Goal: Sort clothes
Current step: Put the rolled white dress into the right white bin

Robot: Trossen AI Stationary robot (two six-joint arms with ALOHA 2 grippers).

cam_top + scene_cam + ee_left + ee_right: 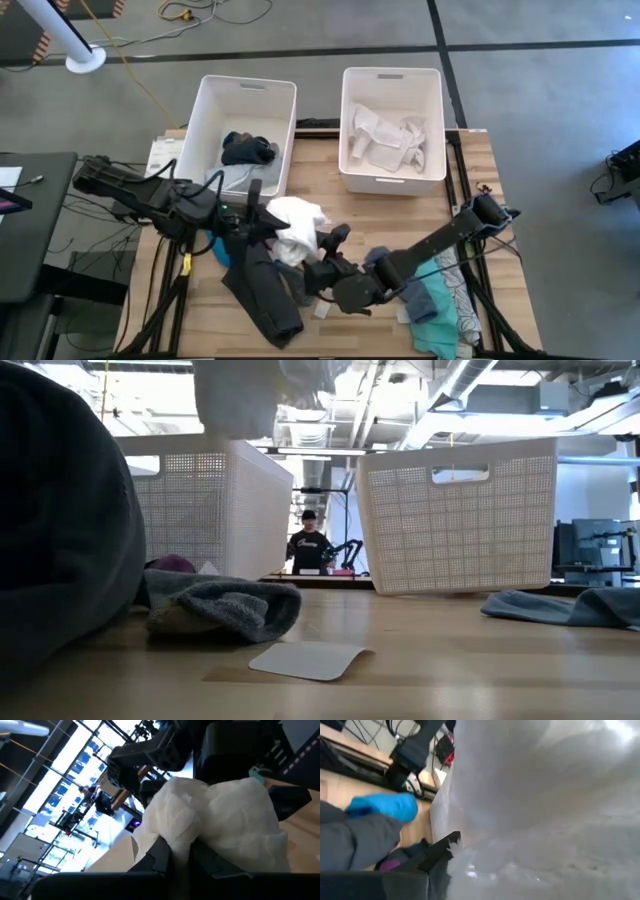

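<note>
A white garment (297, 224) hangs bunched above the middle of the table, with my left gripper (260, 214) shut on its left side. It takes up the middle of the left wrist view (215, 820) and shows at the top of the low view (270, 390). My right gripper (331, 243) stands open at the garment's right side, and the white cloth (545, 805) is close in front of it. Below lie a dark grey garment (262, 292), a grey one (232, 606) and, at the right, teal and patterned clothes (440, 300). My left gripper pinches a bunched fold of the white garment (182, 837) between its two fingers (159, 854). The fingers come about level from the table's left. The garment bulges out beyond them and hangs clear of the table. My right gripper has one finger (440, 852) at the white cloth's edge; whether it touches I cannot tell.
Two white bins stand at the far edge: the left bin (212, 112) has dark clothes in it, the right bin (432, 150) white ones. A blue piece (216, 246) lies under my left arm. A white card (306, 659) lies flat on the wood.
</note>
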